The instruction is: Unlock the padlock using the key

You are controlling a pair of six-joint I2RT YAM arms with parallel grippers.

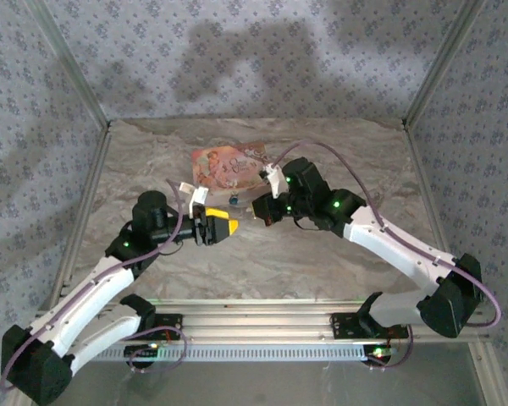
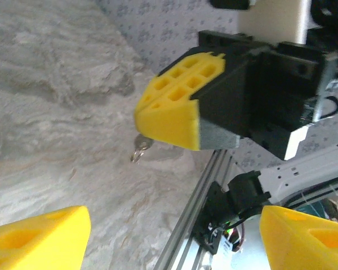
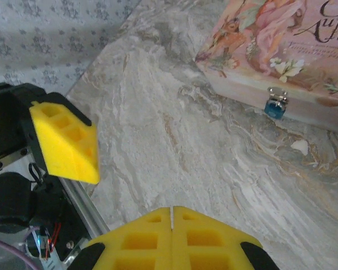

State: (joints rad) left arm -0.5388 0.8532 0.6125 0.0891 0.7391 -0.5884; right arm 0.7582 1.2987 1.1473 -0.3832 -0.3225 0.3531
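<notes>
The padlock [image 3: 275,108] is a tiny blue-black body that hangs on the metal clasp at the front wall of the pink box [image 3: 281,50], just above the desk [image 3: 174,140]. The box lid is down, so what is inside cannot be seen.

The right hand [image 3: 172,216] is closed, pads pressed together. In the left wrist view a small metal piece, prob. the key [image 2: 139,149], sticks out under its tips, so it seems gripped there. The left hand [image 2: 172,225] is wide open w/ nothing between its pads. The two hands are near each other, a bit in front of the box.

Handling, as I judge it: the padlock is light, stiff metal and prob. smooth, and it hangs loose, so it will swing or turn away when the key pushes on it. It is best to take it by the two flat sides of the body w/ the open hand and keep the bottom free for the key. The box looks light too and may slide on the desk. The key is thin and can twist in soft pads.
</notes>
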